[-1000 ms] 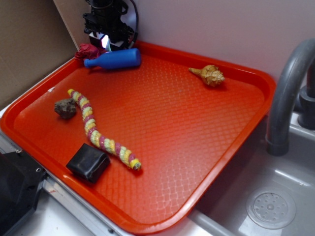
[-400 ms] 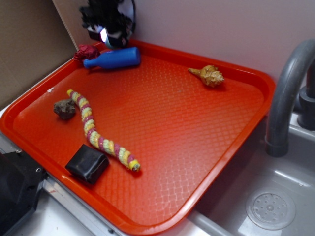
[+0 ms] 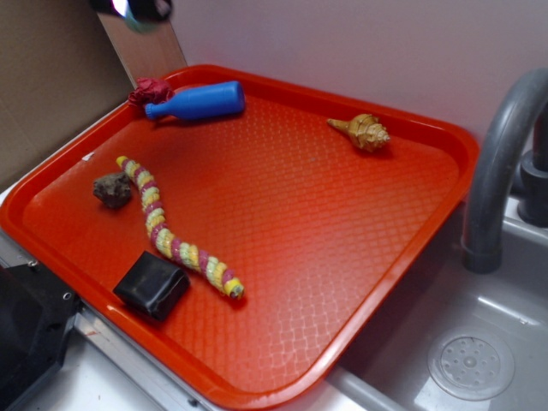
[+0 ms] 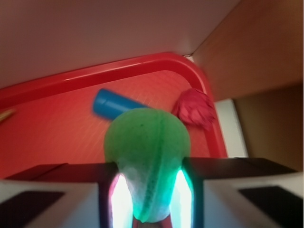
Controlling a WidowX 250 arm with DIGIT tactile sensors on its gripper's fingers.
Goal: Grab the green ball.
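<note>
Exterior view: orange-red tray fills the frame, sink and grey faucet at 3 to 5 o'clock. Tool barely in view at the top edge, about 11 o'clock, blurred — well above the tray's far corner, a pale glint showing in it. Blue bottle lies on its side at 11 o'clock, neck toward the red crumpled lump, touching or just beside it. Tan shell at 1 o'clock. Striped yellow-pink snake toy runs from 9 toward 7 o'clock; brown rock just beside its upper end, black block near its lower end.

Wrist view: green ball sits dead centre, pinched between the two fingers of the tool — squeezed into a pear shape, lit brightly at both sides. Behind it, the blue bottle at 11 o'clock and the red lump at 1 o'clock, on the tray near its rounded corner. All motion-blurred.
</note>
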